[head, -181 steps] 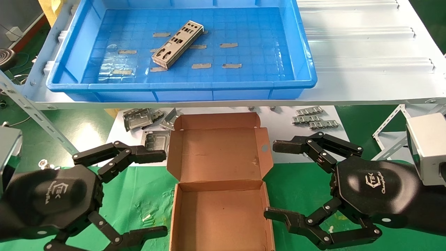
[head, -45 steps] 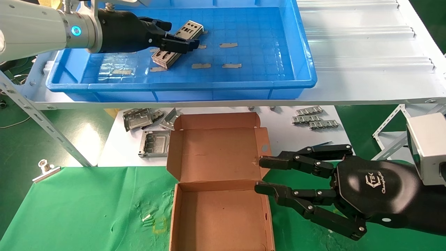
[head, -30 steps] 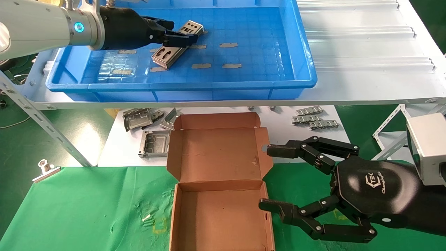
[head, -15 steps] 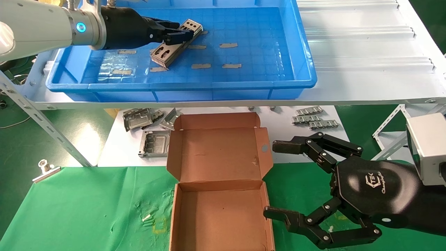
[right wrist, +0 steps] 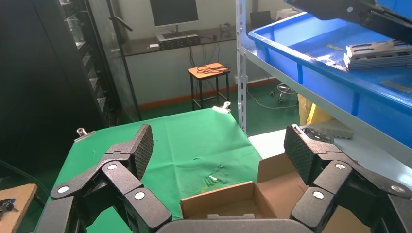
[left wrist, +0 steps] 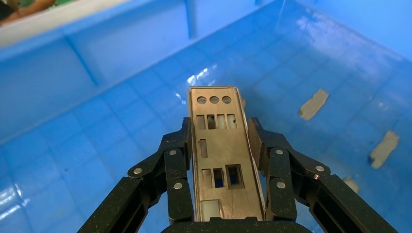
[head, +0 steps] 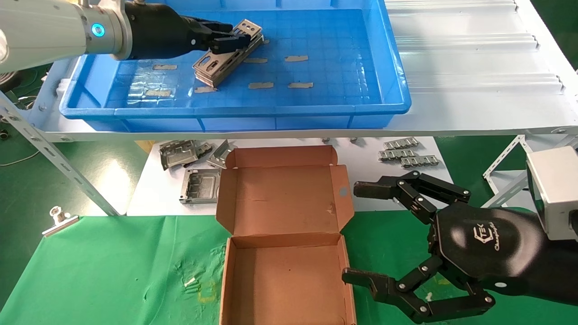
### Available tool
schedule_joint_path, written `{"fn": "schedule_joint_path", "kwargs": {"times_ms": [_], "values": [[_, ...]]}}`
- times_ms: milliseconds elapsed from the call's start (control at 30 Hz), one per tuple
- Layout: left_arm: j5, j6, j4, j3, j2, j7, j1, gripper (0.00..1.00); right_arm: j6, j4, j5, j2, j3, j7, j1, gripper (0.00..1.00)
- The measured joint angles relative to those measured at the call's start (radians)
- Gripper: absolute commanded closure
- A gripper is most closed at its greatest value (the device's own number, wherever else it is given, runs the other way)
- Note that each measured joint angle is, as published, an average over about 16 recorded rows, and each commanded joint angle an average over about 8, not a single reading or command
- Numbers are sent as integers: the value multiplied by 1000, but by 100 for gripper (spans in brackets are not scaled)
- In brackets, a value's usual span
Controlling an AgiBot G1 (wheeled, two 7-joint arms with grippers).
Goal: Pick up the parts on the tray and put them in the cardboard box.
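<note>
The parts (head: 224, 61) are a small stack of thin silver plates with round and rectangular cutouts, in the blue tray (head: 388, 67) on the shelf. My left gripper (head: 231, 41) is shut on the stack's long edges and holds the top plate slightly above the rest. In the left wrist view the top plate (left wrist: 221, 145) lies between the fingers (left wrist: 177, 160), with my left gripper (left wrist: 218, 138) closed across it. The open cardboard box (head: 284, 275) sits on the green cloth, empty. My right gripper (head: 359, 234) is open and empty beside the box's right side, as the right wrist view (right wrist: 218, 150) also shows.
Squarish grey brackets (head: 198, 185) and slotted strips (head: 408, 155) lie on the white sheet under the shelf. Grey tape scraps (head: 296, 58) dot the tray floor. A slanted shelf brace (head: 54, 158) and a metal clip (head: 58, 219) are at the left.
My left gripper went from beside the box into the tray, shut on the stack and raised the top plate slightly. My right gripper narrowed, then opened wide again.
</note>
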Motion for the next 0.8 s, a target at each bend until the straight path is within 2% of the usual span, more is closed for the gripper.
{"fn": "schedule_joint_path", "kwargs": {"times_ms": [133, 200, 233, 400, 600, 800], "values": [[-5, 6, 3, -3, -3, 6, -5, 71, 0, 0, 0, 0, 0, 0, 0, 0], [-7, 8, 5, -4, -3, 8, -8, 70, 0, 0, 0, 0, 0, 0, 0, 0], [-8, 10, 6, -5, -4, 8, -9, 72, 0, 0, 0, 0, 0, 0, 0, 0], [-13, 19, 9, -8, -6, 12, -17, 99, 0, 0, 0, 0, 0, 0, 0, 0], [-25, 58, 7, -16, -16, 19, -31, 100, 0, 0, 0, 0, 0, 0, 0, 0], [-49, 158, -6, -31, -43, 42, -45, 100, 0, 0, 0, 0, 0, 0, 0, 0]]}}
